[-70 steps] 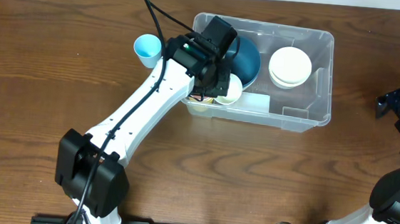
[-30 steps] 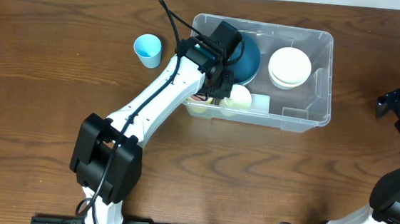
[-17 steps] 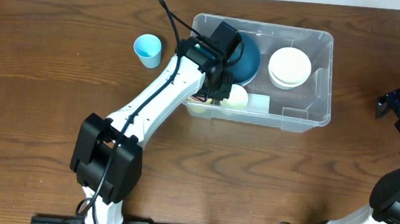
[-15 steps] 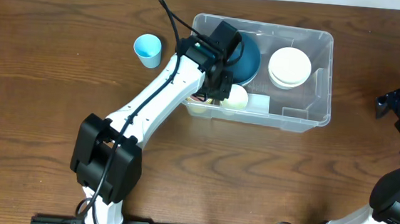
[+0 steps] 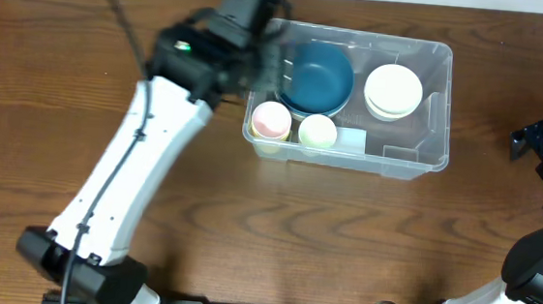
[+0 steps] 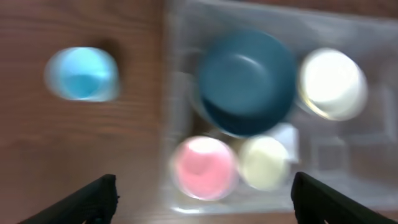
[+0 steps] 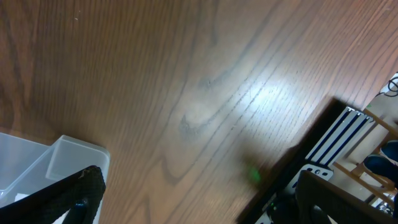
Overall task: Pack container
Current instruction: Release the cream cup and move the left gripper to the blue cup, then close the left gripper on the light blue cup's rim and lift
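1. My left fingers (image 6: 93, 198) were spread wide and held nothing. They hung high over the left wall of the container, and the picture from this wrist was blurred.
2. My right fingers (image 7: 73, 194) were spread wide too and were empty. They were over bare wood near the right edge of the desk, well apart from the container.
3. The container (image 5: 438, 107) stood on the desk (image 5: 48, 154) close to the far edge, a little to the right of the middle, with its long side along that edge.
4. Inside it, a dark blue bowl (image 5: 318, 76) lay in the far left part, open side up. A white bowl (image 5: 394, 91) lay to the right of it; I could not tell if it was one bowl or a stack.
5. A pink cup (image 5: 271, 120) stood upright in the near left corner of the container, and a cream cup (image 5: 318, 131) stood just beside it along the near wall.
6. A pale label (image 5: 351, 139) was on the near wall, next to the cream cup.
7. A light blue cup (image 6: 81, 73) stood upright on the desk outside the container, near its left wall. In the overhead view my left arm (image 5: 133, 180) covered it.
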Controlling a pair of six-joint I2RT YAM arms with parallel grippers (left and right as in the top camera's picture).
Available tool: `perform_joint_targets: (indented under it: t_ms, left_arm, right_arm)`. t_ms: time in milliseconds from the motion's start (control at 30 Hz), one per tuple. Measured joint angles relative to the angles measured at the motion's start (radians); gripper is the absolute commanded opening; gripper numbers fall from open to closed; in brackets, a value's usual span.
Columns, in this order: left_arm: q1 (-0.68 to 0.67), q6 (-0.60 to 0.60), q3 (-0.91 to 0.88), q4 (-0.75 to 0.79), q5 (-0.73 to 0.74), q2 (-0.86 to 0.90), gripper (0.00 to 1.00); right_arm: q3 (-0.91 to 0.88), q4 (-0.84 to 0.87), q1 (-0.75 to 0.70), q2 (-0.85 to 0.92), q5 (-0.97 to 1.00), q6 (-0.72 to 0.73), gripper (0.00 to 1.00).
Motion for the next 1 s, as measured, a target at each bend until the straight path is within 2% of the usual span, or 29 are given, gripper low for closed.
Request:
perform_joint_targets:
  t_ms: [200, 367, 733, 1000]
  left_arm:
    - [0.201, -0.031, 0.000, -0.013, -0.051, 0.035, 0.92]
    - [0.318, -0.041, 0.000, -0.014, -0.054, 0.101, 0.92]
    - [0.430, -0.067, -0.002, -0.016, -0.003, 0.303, 0.92]
    - [0.437, -0.035, -0.006, 0.038, 0.029, 0.420, 0.92]
  right_arm:
    - [0.000, 0.000, 0.000, 0.000, 0.000, 0.000, 0.99]
    - [0.000, 0.000, 0.000, 0.000, 0.000, 0.000, 0.99]
    - [0.000, 0.000, 0.000, 0.000, 0.000, 0.000, 0.99]
    - [0.000, 0.000, 0.000, 0.000, 0.000, 0.000, 0.99]
